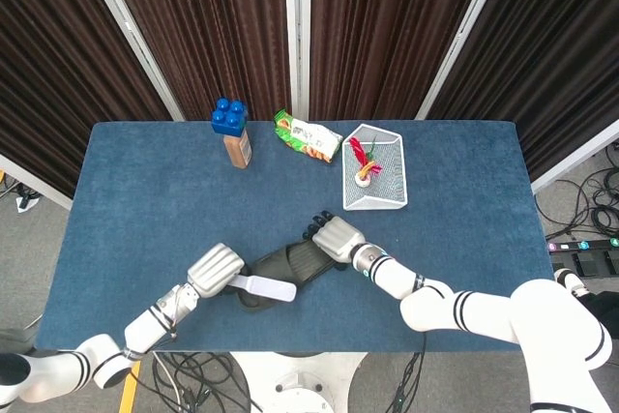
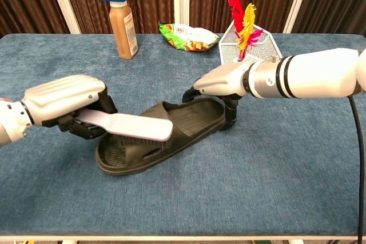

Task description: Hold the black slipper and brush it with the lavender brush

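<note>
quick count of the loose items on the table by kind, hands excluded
Slipper: 1, black slipper
Brush: 1, lavender brush
Bottle: 1, brown bottle with blue block cap
Snack packet: 1, snack packet
Wire basket: 1, white wire basket
Feathered item in the basket: 1, feathered item
Total: 6

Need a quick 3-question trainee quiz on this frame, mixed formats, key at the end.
1. True or false: the left hand holds the lavender brush.
2. The right hand is at which part of the black slipper? A) heel end B) toe end C) nowhere near it
3. Fill in: the red and yellow feathers stand in a white wire ____.

Key: 1 true; 2 A; 3 basket.
</note>
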Tool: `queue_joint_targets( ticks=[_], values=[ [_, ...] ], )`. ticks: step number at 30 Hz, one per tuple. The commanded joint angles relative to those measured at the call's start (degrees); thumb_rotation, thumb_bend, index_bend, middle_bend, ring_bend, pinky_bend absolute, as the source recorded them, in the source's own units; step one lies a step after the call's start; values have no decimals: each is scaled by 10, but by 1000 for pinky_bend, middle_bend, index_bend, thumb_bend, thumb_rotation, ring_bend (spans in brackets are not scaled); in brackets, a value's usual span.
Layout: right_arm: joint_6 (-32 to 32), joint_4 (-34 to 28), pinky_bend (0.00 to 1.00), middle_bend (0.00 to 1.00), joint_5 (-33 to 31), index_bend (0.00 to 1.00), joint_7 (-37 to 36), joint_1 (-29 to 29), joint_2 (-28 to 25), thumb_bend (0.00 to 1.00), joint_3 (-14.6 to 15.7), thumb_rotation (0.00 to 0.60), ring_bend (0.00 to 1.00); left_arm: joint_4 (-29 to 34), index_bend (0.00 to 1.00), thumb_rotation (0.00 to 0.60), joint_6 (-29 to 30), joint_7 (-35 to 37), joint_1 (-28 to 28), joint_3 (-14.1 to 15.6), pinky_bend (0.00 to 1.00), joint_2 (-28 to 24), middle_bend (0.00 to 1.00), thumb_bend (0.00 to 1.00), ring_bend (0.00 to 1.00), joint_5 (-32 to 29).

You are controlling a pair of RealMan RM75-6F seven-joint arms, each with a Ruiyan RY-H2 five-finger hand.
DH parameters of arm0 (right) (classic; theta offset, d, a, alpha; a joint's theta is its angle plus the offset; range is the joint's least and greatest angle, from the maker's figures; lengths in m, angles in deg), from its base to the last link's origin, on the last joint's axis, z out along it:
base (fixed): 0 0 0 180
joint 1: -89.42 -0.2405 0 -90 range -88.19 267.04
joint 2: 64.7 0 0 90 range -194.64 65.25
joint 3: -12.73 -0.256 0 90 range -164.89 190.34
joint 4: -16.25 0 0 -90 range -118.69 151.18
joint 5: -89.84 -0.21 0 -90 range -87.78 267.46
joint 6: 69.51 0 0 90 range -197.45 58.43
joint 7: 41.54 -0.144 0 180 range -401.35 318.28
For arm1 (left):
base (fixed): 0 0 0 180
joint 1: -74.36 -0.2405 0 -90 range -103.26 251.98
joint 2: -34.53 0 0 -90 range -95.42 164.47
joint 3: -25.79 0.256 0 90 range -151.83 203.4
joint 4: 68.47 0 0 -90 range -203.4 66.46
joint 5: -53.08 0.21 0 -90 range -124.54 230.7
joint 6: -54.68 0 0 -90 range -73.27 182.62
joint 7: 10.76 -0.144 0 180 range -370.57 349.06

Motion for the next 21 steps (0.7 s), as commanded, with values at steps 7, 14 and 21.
queue_joint_targets(
  ticks=[7,14,21],
  values=[
    [-13,-3,193,373,19,534,-12,-3,-5,212,8,600,232,-56,1000,600,-40,-28,4,-20,1000,34,1000,988,1000,-37],
    [-18,-13,205,384,25,553,-16,-3,-11,213,16,600,240,-71,1000,600,-84,0,15,-55,1000,39,1000,988,1000,-91],
    [-23,-13,207,383,23,553,-18,-7,-11,213,17,600,240,-47,1000,600,-77,37,6,-68,1000,20,1000,988,1000,-108]
  ],
)
